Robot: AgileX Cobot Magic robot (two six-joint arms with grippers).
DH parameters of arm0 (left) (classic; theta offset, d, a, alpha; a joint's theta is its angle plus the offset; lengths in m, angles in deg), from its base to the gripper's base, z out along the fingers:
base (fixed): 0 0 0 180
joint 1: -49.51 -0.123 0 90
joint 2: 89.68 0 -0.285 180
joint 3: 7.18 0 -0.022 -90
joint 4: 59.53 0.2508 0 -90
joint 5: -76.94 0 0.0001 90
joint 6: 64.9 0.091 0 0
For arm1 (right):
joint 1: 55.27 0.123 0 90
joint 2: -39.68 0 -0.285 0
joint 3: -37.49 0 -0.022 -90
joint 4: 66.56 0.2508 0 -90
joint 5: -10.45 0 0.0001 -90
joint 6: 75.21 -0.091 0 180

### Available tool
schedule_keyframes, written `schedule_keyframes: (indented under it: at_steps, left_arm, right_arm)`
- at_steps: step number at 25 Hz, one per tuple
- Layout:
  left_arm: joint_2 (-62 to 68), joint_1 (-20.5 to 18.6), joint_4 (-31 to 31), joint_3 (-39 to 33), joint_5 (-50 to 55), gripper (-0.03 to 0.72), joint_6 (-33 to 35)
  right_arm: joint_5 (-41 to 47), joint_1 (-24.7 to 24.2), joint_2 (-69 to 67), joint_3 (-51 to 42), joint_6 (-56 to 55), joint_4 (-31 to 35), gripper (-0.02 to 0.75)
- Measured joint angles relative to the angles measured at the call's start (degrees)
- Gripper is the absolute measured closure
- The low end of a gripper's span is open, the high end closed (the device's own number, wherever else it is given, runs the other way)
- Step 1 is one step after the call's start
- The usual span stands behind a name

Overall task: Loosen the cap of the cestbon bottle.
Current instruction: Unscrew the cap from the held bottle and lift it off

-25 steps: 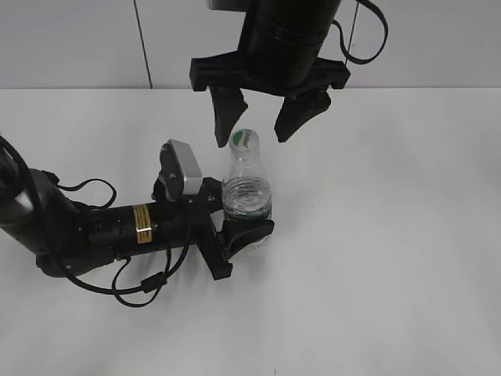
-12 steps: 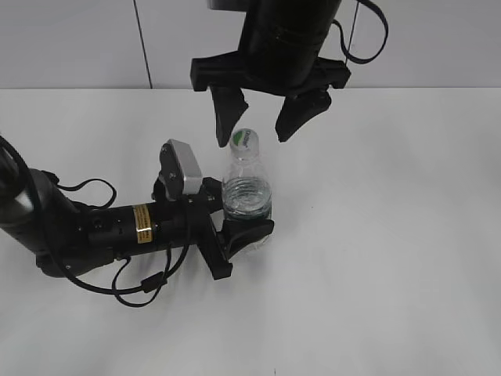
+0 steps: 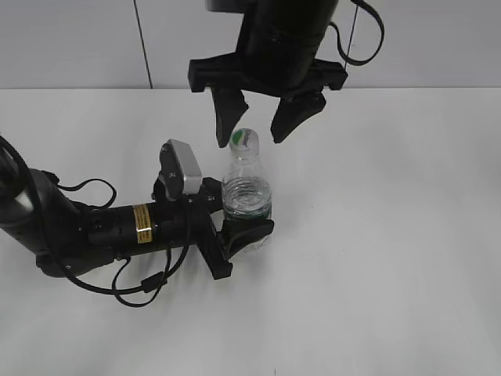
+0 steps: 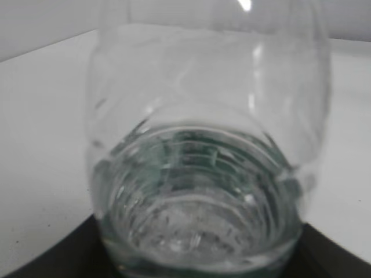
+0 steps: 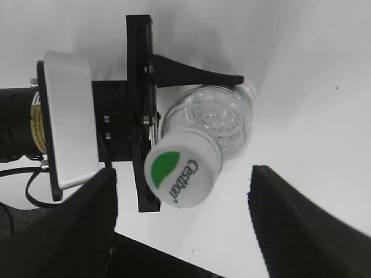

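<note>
White tabletop (image 3: 391, 258) carries one cestbon bottle (image 3: 247, 205), upright, clamped round its body by the left end effector (image 3: 235, 227). Behind and above, the right end effector (image 3: 257, 127) has narrowed slightly yet stands released, straddling the single cap (image 3: 245, 140) without touching: the twisting grip seems imminent.

The cestbon bottle (image 3: 247, 205) is stood upright on the table (image 3: 391, 235), flanked at its body by the left gripper (image 3: 235, 227) reaching in from the left, with the cap (image 3: 244, 139) on top, between the fingers of the right gripper (image 3: 257, 124) above.
</note>
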Motion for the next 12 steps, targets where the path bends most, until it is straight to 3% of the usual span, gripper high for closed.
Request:
schedule_keyframes:
  at_steps: [12]
  left_arm:
    - [0.0,0.0,0.0,0.0,0.0,0.274,-0.1]
  right_arm:
    - [0.0,1.4,-0.5,1.6,0.5,-1.4,0.204]
